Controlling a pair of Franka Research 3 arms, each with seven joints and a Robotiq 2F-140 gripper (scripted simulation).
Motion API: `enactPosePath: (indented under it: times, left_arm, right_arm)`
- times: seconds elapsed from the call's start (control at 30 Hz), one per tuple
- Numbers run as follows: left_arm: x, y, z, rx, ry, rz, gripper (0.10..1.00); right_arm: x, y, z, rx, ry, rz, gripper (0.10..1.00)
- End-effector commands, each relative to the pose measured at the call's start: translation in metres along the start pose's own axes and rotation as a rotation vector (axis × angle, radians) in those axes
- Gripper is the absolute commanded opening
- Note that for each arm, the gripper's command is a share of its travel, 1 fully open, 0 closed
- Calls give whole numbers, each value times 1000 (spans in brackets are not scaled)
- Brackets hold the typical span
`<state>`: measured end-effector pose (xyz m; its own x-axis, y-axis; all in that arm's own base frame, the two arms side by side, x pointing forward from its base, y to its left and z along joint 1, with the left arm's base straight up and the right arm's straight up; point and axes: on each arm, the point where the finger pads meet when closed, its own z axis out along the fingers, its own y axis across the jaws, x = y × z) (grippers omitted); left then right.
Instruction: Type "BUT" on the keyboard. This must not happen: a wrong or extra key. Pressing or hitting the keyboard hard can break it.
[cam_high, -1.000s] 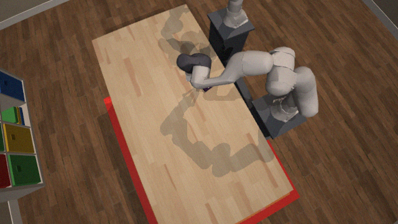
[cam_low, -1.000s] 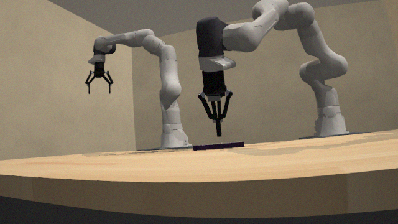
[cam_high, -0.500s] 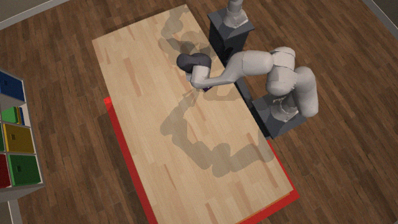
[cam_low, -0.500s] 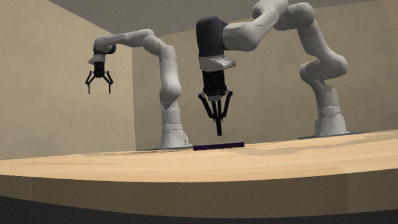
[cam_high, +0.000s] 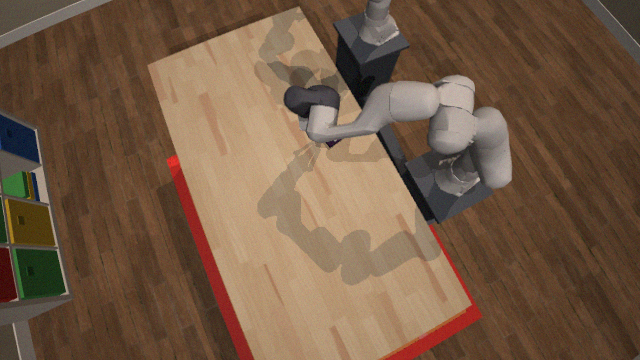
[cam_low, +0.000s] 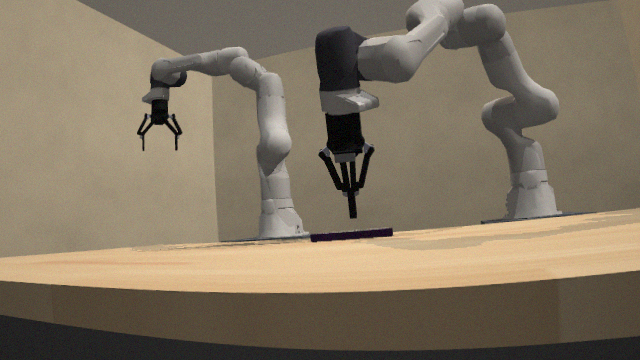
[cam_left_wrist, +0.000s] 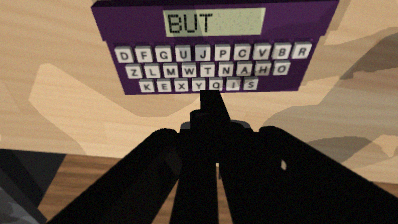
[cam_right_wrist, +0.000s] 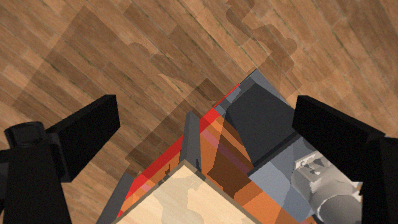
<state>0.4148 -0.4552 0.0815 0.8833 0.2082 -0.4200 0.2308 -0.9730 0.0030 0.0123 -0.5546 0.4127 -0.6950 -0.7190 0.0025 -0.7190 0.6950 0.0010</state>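
Exterior view showed the left end effector pointing down, its fingers pressed together with nothing between them. At 6 o'clock from its tips lay the purple keyboard, flat on the bench, a small gap separating the two. In the left wrist view, the display sat at the keyboard's 12 o'clock edge and read "BUT", with no further letter after it. The fingertips came into that view from 6 o'clock, overlapping the bottom row around Y and Q. From overhead, the keyboard lay toward 1 o'clock from the bench's middle, mostly hidden under the arm. The right end effector hung at about 10 o'clock from the left one in the exterior view, its fingers spread wide, holding nothing.
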Motion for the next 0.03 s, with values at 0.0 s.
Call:
enactPosePath:
  times: [0.0]
  left_arm:
    - [-1,0,-1,0,-3,-7,99]
  right_arm:
    - [0,1,0,1,-2,-4,1000]
